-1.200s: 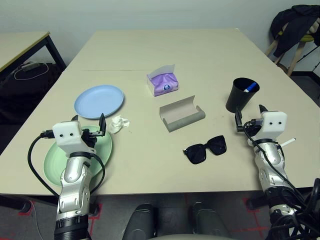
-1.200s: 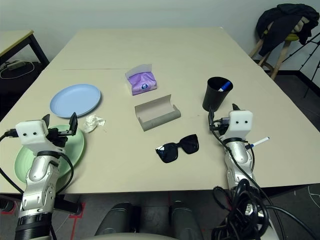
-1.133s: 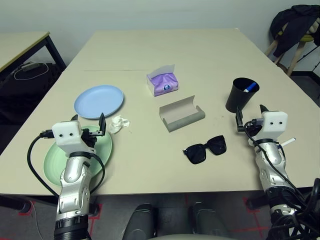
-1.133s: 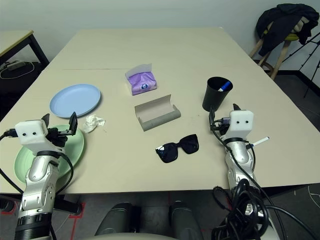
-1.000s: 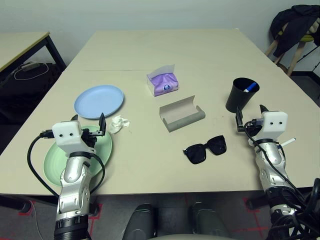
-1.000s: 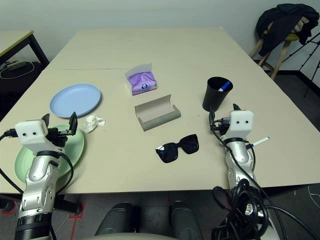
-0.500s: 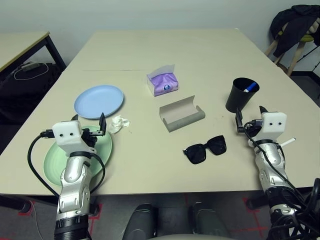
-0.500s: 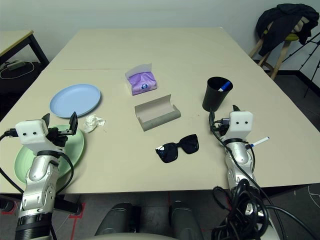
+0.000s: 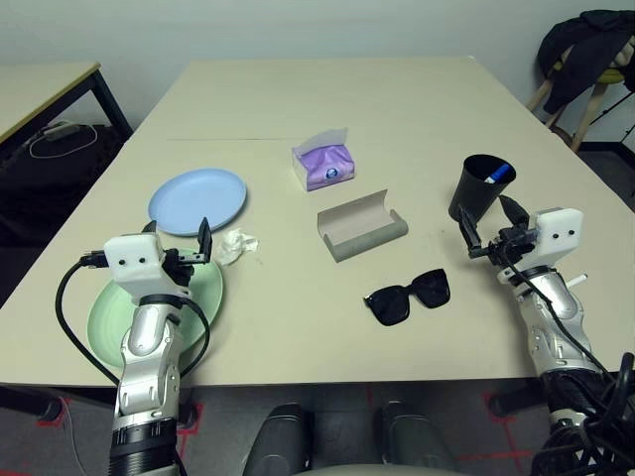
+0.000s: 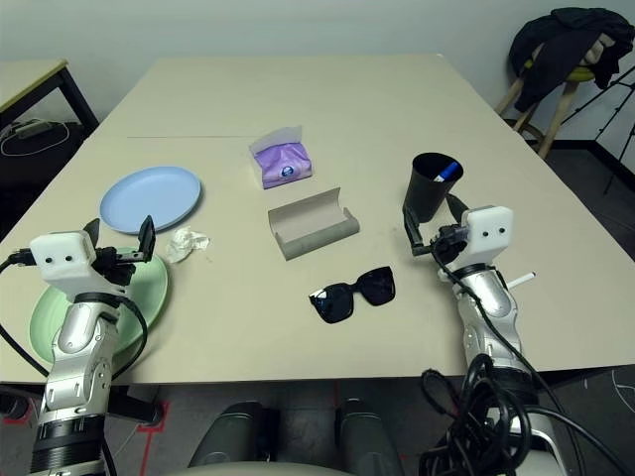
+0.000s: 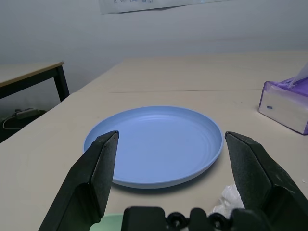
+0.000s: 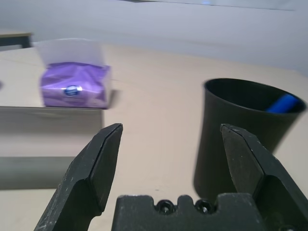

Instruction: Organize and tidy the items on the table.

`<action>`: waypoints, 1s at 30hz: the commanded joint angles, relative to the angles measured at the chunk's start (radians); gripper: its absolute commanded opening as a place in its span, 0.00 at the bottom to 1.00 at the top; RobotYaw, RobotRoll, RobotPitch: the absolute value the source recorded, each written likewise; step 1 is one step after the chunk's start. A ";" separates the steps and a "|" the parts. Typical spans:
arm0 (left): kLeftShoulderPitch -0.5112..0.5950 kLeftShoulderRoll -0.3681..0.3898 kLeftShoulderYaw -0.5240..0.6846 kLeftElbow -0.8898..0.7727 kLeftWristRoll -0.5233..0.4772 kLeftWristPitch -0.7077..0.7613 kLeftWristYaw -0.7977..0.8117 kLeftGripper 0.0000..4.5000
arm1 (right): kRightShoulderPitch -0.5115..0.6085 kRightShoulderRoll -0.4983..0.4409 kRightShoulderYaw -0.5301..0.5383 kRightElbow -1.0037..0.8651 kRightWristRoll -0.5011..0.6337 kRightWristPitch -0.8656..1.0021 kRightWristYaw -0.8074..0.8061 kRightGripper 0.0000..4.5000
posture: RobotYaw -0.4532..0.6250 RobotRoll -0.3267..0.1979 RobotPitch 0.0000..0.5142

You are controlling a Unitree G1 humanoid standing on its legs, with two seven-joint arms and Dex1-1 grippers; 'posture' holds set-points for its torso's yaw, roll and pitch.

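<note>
My left gripper [image 9: 179,241] hovers open over the mint green plate [image 9: 102,319] at the front left, facing the pale blue plate [image 11: 156,144] just beyond. A crumpled white tissue [image 9: 237,245] lies to the right of its fingers. My right gripper [image 9: 486,223] stands open and empty at the front right, just in front of the black cup [image 12: 245,130], which holds a blue-capped pen. Black sunglasses [image 9: 407,296] lie to its left, and the open grey glasses case [image 9: 361,225] lies behind them. The purple tissue pack [image 9: 323,163] sits mid-table. A white marker [image 9: 575,283] lies beside my right forearm.
A smaller table [image 9: 40,89] with cables under it stands at the far left. A stool with a black jacket [image 9: 585,50] stands off the table's far right corner. The table's far half [image 9: 327,94] is bare.
My right gripper has risen a little and turned left, its fingers now pointing past the cup toward the case. The left gripper has barely moved.
</note>
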 commanded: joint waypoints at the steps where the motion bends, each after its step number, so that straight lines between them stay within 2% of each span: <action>1: -0.004 0.002 -0.011 0.021 0.007 0.001 -0.005 1.00 | 0.007 -0.021 0.013 -0.050 0.040 0.028 0.082 1.00 | 0.50 0.62 0.06; 8: -0.018 0.006 -0.013 0.040 0.008 -0.007 -0.010 1.00 | 0.045 -0.041 0.043 -0.085 0.092 -0.019 0.284 1.00 | 0.50 0.62 0.04; 13: -0.023 0.010 -0.015 0.037 0.008 -0.004 -0.013 1.00 | 0.090 -0.076 0.071 -0.114 0.154 0.020 0.455 1.00 | 0.49 0.62 0.03; 19: -0.029 0.017 -0.012 0.042 0.007 -0.004 -0.018 1.00 | 0.159 -0.162 0.099 -0.174 0.243 0.126 0.671 1.00 | 0.50 0.62 0.03; 30: -0.031 0.016 -0.015 0.048 0.007 -0.006 -0.020 1.00 | 0.135 -0.218 0.089 -0.137 0.233 0.110 0.842 1.00 | 0.49 0.62 0.03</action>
